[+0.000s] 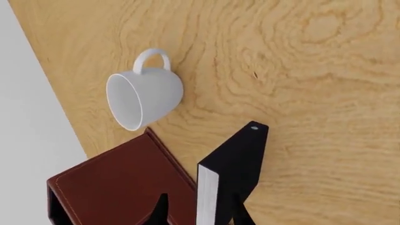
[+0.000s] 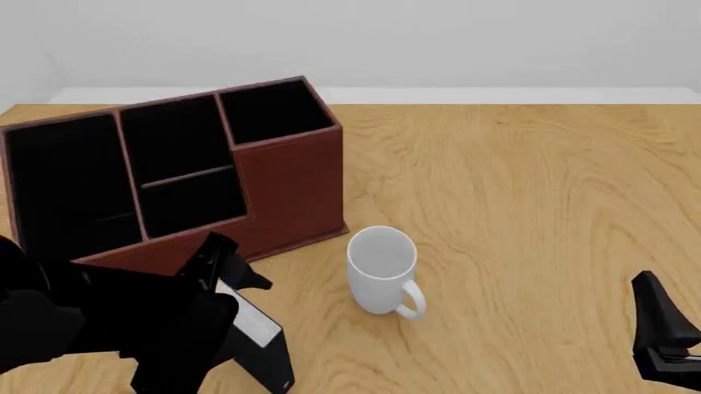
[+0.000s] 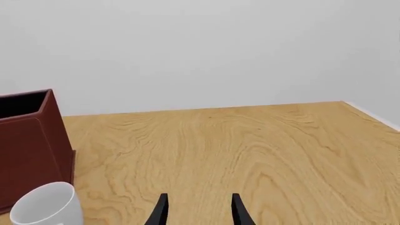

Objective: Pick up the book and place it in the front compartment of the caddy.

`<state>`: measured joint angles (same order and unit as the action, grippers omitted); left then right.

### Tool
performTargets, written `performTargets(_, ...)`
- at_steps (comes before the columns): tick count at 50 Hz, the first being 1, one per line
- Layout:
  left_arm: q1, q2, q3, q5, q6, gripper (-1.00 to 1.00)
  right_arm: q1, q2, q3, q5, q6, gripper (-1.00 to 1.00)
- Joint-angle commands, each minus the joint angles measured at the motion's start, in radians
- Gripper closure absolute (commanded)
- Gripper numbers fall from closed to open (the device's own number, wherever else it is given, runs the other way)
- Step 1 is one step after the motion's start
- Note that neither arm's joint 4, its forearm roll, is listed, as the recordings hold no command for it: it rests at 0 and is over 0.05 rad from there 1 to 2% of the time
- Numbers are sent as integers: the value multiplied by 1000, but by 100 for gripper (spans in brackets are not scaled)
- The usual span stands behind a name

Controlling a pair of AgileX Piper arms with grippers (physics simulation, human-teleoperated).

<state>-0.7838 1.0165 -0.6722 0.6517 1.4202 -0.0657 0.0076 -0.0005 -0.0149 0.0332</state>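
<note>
Crowding the front view at 7 o'clock, nearest the lens: finding the left tool [image 1: 200, 213] released, fingers spread and straddling the book [image 1: 231, 168] without clamping it. Noting a gap showing between one finger [image 1: 160, 210] and the white page edges, so judging nothing as gripped yet.

Placing the book on the surface [image 2: 526, 205], standing on edge and tilted, at 7 o'clock from the white mug [image 2: 382, 267] and at 6 o'clock from the caddy [image 2: 287, 185], clear of every slot.

Reading the step as the grasp itself, with lifting not yet begun. Expecting the next move to be closing on the covers, raising the book above the caddy's rim, then carrying it toward 11 o'clock to the front compartment [image 2: 176, 141], taken to be the nearer half of the middle section, and lowering it in upright.

Seeing the right tool [image 3: 196, 211] idling at 4 o'clock, also released, holding nothing.

Struggling to make out much of the book in the front view, with the black arm covering it. Losing the left fingers' bases and the caddy's near corner past the picture edges.
</note>
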Motion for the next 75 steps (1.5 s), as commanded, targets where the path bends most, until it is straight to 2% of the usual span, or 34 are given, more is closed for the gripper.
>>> performTargets(1, 7, 21, 12, -12, -6, -100, -4, 0, 0, -1, 6, -100)
performTargets(14, -22, 47, 30, -47, -38, -100, -6, -1, 0, -2, 7, -100)
performTargets(27, -20, 69, 23, -64, -51, -100, -8, 16, 0, -17, 9, -100)
performTargets(50, -27, 127, 66, -142, -73, -100, -11, 26, 0, -22, 3, -100)
performTargets(54, -34, 149, 70, -144, -93, -100, -12, 27, 0, -22, 2, -100)
performTargets(55, -53, 150, 72, -121, -117, -100, -13, 24, 0, -19, 2, -100)
performTargets(56, -49, 144, 87, -134, -98, -100, -13, 24, 0, -19, 2, -100)
performTargets(57, -3, 174, 75, -174, -74, 100, -13, 29, 0, -24, 1, -100)
performTargets(59, -46, 158, 84, -138, -109, 100, -14, 27, 0, -22, 0, -100)
performTargets(71, -51, 167, 88, -164, -97, 100, -15, 33, 0, -27, -1, -100)
performTargets(75, -76, 148, 86, -139, -112, 100, -16, 23, 0, -18, -1, -100)
